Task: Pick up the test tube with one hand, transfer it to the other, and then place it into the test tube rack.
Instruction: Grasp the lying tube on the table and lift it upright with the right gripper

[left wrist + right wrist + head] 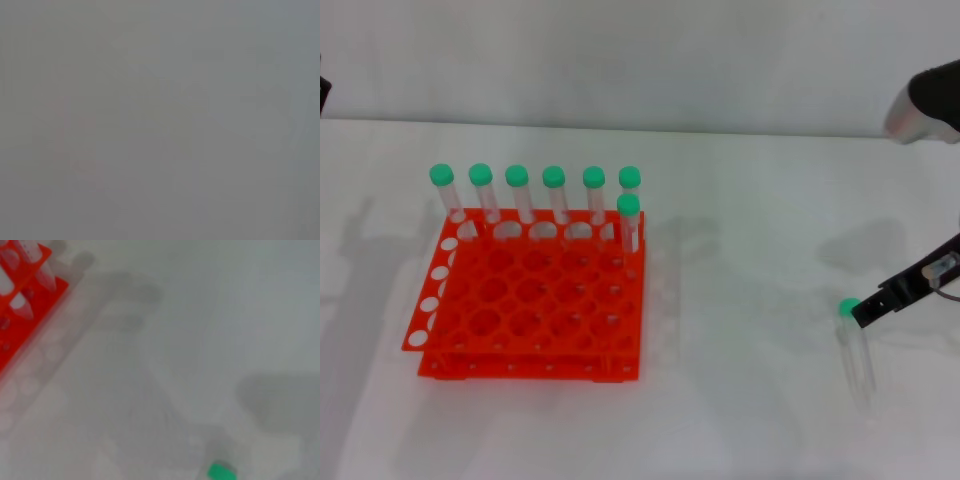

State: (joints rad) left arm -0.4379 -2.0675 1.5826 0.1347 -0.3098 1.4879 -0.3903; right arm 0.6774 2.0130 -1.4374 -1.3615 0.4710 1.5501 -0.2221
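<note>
Here, your test tube [855,350] lies flat on the worktop [740,400], well right of the test tube rack [535,300], open surface between them. The right pincer [872,310] sits at its green cap; grip unclear.

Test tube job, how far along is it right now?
Barely begun. Seven capped tubes already stand in the orange test tube rack. The loose test tube lies on the white table, with the right gripper at its green cap, grip unclear. Lifting, handover and racking remain.
</note>
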